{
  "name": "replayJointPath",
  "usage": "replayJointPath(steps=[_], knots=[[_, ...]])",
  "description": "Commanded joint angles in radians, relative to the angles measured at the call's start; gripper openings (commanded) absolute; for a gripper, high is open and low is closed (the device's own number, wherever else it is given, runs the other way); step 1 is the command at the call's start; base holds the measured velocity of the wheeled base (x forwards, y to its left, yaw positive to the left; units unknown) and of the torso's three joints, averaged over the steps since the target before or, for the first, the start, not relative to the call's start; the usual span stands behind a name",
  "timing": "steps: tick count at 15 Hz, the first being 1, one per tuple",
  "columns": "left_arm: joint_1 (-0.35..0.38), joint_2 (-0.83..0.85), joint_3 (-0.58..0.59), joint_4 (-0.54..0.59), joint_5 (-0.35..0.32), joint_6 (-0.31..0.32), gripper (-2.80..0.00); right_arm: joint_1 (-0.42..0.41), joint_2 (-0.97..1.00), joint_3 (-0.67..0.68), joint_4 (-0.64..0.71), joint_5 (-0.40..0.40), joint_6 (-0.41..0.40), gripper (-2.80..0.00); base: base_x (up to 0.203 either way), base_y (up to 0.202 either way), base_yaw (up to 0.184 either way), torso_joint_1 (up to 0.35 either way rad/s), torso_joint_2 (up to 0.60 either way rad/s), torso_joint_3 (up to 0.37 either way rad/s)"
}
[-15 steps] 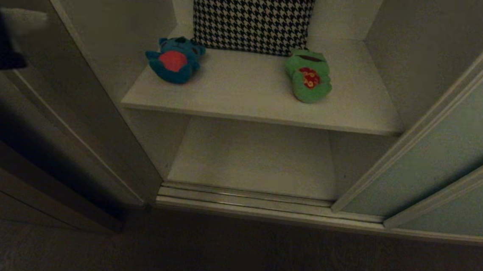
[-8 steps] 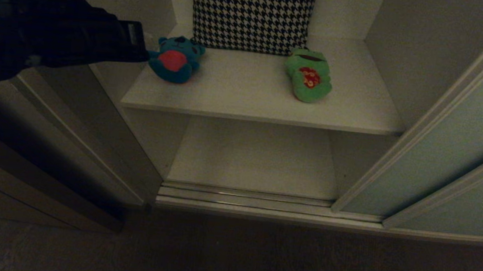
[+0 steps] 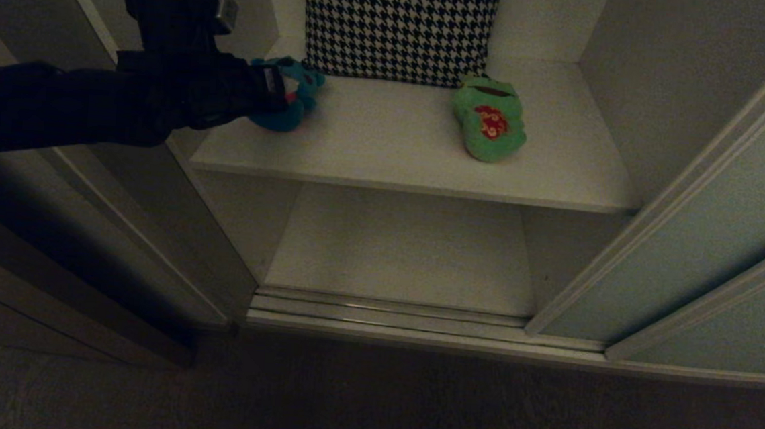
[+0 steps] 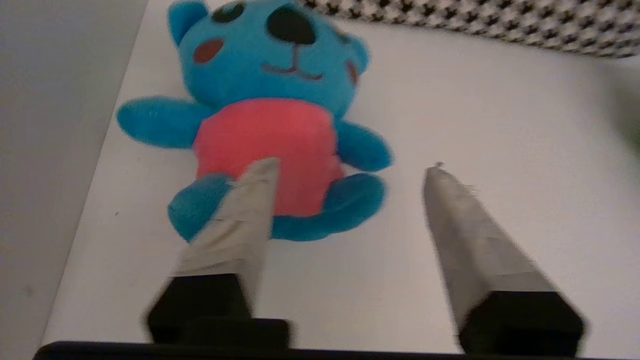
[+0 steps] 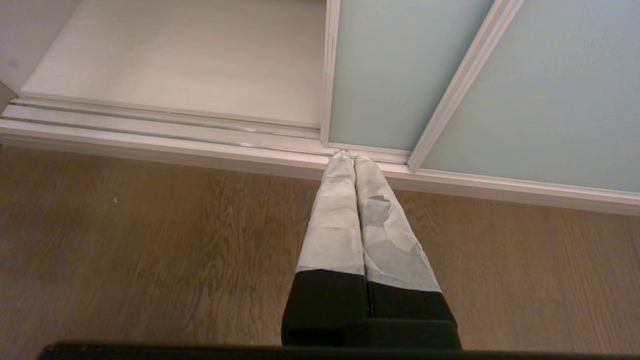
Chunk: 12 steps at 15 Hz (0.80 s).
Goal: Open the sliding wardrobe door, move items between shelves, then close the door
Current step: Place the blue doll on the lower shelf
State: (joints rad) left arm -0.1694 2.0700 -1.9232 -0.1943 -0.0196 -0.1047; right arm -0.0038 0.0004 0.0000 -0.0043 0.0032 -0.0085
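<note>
Two off-white shelves sit in the open wardrobe bay: an upper shelf [image 3: 400, 152] carrying the toys and a lower shelf [image 3: 407, 253] near the floor, both smooth flat boards with straight front edges. Below runs a pale metal door track [image 3: 389, 316], then dark wood-grain flooring [image 3: 369, 402]. Off-white panels close off the bay's left side.

Left to right: the left arm reaches in from the left over the upper shelf's left edge. Left end effector [image 4: 350, 175] has its two tape-wrapped fingers [image 4: 240, 220] spread apart, holding nothing; one finger lies over the lower half of the blue bear [image 4: 270, 125], the other over bare shelf beside it. One blue bear, soft plush, round head, red belly, lies face up near the shelf's back left corner. One houndstooth cushion [image 3: 399, 24], black-and-white woven fabric, stands against the back wall at mid-shelf. One green frog [image 3: 488, 117], plush with red trim, lies right of centre just in front of the cushion's right corner, well apart from the bear.

Sliding wardrobe door [image 3: 705, 217], matte pale grey-green with a thin beige frame, stands slid to the right, overlapping a second like panel.

Right end effector [image 5: 352, 160] hangs low over the flooring by the door track, fingers pressed together, empty.
</note>
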Motion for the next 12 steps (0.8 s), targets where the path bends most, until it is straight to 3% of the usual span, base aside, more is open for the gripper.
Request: replayJointPath(steps=[1, 7, 12], knots=[[-0.001, 0.021, -0.003, -0.004, 0.010, -0.001, 0.00, -0.001, 0.001, 0.000, 0.000, 0.000, -0.001, -2.80, 0.000, 0.000, 0.000, 0.000, 0.00, 0.000], [-0.002, 0.039, -0.005, -0.180, 0.150, 0.050, 0.00, 0.001, 0.001, 0.000, 0.000, 0.000, -0.001, -2.80, 0.000, 0.000, 0.000, 0.000, 0.00, 0.000], [-0.001, 0.093, -0.005, -0.206, 0.201, 0.051, 0.00, -0.001, 0.001, 0.000, 0.000, 0.000, -0.001, -2.80, 0.000, 0.000, 0.000, 0.000, 0.00, 0.000]])
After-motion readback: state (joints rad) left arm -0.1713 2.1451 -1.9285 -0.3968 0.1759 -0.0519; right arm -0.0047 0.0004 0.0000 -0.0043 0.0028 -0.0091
